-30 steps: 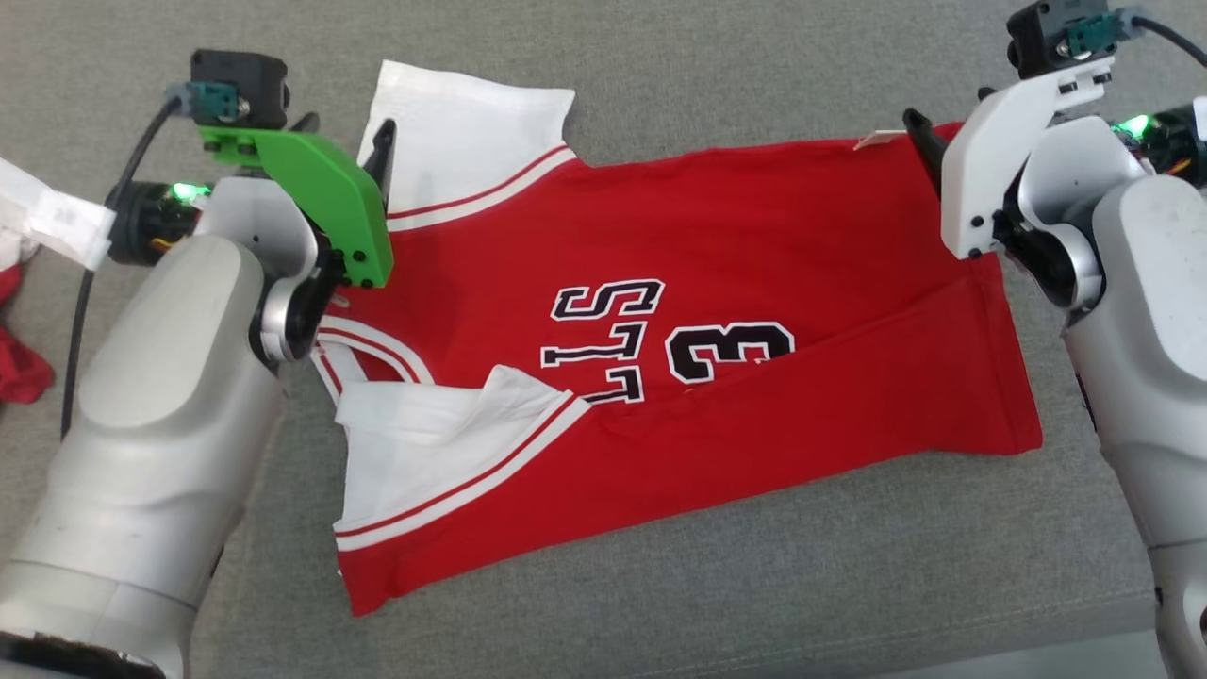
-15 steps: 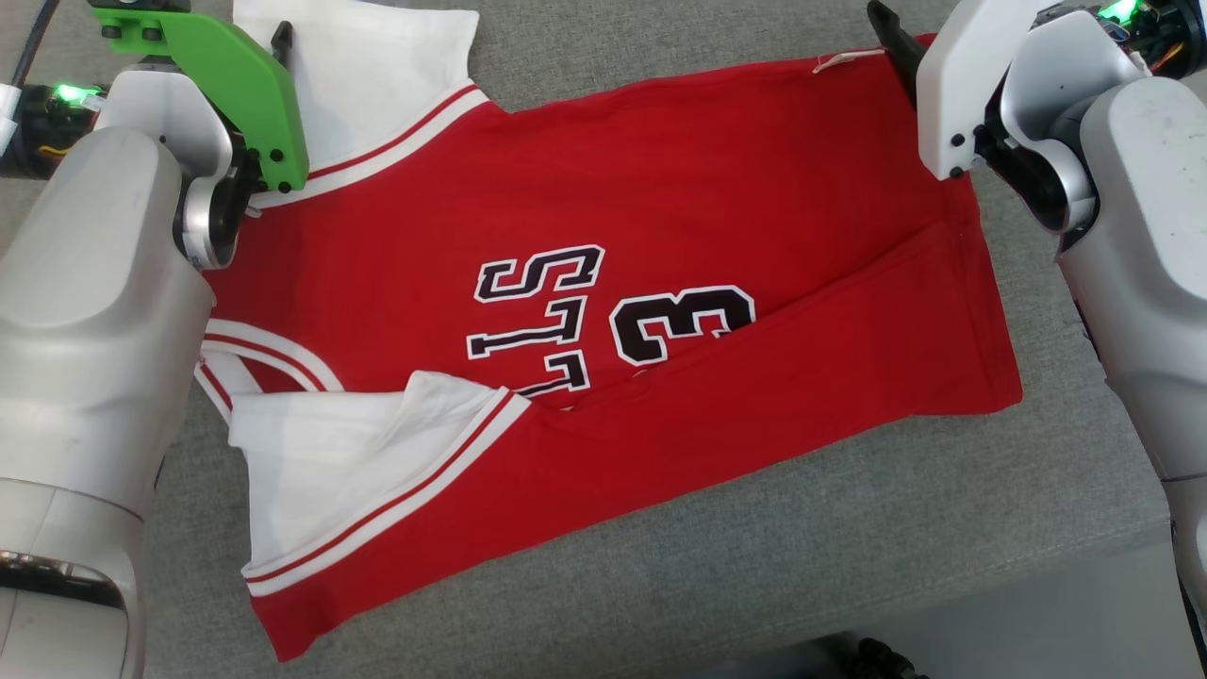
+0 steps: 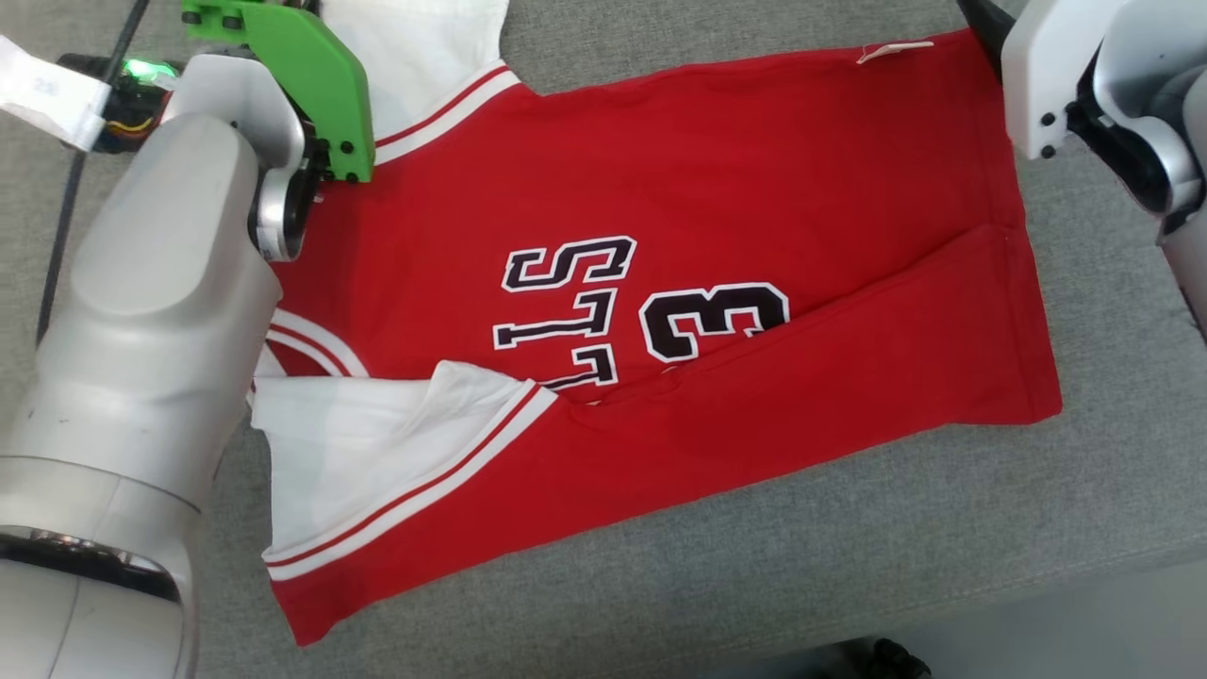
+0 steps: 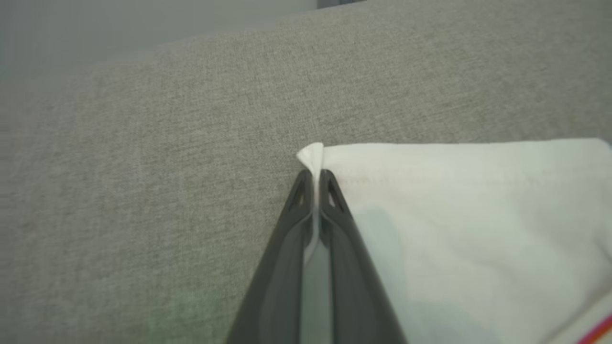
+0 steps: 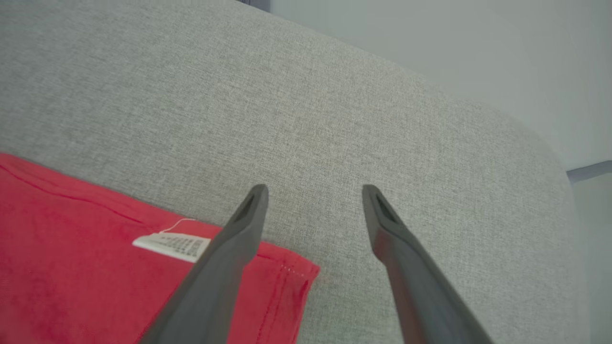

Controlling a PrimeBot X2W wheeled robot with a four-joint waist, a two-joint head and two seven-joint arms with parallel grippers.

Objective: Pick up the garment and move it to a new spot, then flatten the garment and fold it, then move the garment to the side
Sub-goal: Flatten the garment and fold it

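pinching the far left sleeve [image 4: 454, 191] corner of the jersey [image 3: 754, 170] spread on the cushion [image 3: 660, 585], the left gripper [image 4: 313, 177] seems set to fold it, while the right gripper [image 5: 313, 193] hangs wide by its far right hem [image 5: 291, 274].

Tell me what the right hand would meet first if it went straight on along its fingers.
Probably the grey cushion, just past the red garment's hem corner. The open right hand points at bare fabric there; depth is unclear.
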